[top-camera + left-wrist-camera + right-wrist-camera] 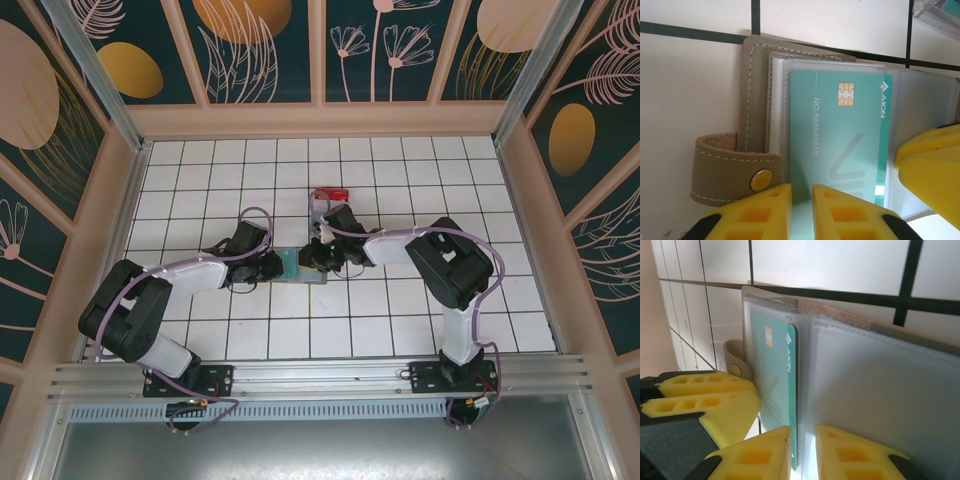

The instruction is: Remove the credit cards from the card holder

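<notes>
Card holder (301,268) open, table ctr. L gripper (802,202) at its 9 o'clock, part open over teal card. R gripper (804,445) at 3, part open over the empty clear sleeve. Risk: sleeve pulls, whole holder drags, card doesn't slide out.

You have a bench of white square tiles with dark grout lines (200,180), and its surface reads clean and level. A pale wooden frame (320,120) borders it at the back and both sides. Above the frame stand dark teal wall panels printed with peach and gold plant motifs (260,50). Bare aluminium posts (100,70) rise at the back corners. Along the near edge you will note a ribbed aluminium rail (320,375), then a perforated metal strip (330,410), then a plain grey metal sheet (320,450).
</notes>
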You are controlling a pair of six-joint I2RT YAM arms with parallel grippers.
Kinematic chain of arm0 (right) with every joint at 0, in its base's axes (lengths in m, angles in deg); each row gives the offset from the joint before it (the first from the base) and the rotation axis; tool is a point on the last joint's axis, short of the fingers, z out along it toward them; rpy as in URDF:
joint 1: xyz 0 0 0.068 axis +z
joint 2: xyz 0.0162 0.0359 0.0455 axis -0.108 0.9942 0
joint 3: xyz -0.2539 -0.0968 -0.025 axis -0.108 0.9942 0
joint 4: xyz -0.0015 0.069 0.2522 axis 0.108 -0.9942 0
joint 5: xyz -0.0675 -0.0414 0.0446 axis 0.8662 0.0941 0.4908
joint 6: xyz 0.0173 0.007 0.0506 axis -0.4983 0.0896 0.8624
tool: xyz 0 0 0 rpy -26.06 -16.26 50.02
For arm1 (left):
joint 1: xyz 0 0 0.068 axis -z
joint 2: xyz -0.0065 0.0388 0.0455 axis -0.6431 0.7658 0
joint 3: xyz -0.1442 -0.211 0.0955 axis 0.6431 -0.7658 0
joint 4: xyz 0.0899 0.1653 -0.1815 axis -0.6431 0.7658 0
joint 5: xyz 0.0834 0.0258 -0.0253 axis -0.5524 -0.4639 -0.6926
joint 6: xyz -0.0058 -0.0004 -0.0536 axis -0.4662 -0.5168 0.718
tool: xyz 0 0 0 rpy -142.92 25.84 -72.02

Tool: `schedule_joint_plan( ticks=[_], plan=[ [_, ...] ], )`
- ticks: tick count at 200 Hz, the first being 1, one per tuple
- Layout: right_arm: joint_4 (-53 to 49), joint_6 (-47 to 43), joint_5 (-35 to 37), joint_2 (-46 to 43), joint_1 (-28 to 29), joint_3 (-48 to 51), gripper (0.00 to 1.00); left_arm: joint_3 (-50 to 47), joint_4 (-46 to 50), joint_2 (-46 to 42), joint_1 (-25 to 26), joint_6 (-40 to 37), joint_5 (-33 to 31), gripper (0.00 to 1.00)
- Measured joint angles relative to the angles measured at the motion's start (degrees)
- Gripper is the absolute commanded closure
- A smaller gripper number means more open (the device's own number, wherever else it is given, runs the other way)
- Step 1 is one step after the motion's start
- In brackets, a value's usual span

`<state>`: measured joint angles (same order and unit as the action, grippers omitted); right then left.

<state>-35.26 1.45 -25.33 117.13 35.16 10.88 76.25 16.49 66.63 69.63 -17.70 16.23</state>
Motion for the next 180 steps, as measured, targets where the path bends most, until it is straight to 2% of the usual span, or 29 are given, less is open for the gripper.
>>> schedule_joint_plan(
  ticks=[62,94,103,137,180],
  plan=[
    [0.02,-0.02,-0.90,1.51,0.24,-1.49,0.80,-0.02,-0.11,0.00,0.00,0.02,0.72,0.80],
    [-0.07,0.04,-0.87,1.73,0.28,-1.57,0.97,-0.02,-0.11,0.07,0.00,0.02,0.85,0.80],
    [-0.15,-0.26,-0.87,1.73,0.26,-1.57,1.00,-0.02,-0.09,0.17,0.00,0.13,0.85,0.85],
    [-0.22,-0.22,-0.68,1.73,0.20,-1.60,1.00,0.35,0.59,0.68,-0.15,0.85,0.20,0.95],
    [-0.17,-0.22,-0.59,1.05,-0.66,-0.83,1.00,1.99,1.44,1.92,-0.13,0.87,-0.87,0.96]
  ],
)
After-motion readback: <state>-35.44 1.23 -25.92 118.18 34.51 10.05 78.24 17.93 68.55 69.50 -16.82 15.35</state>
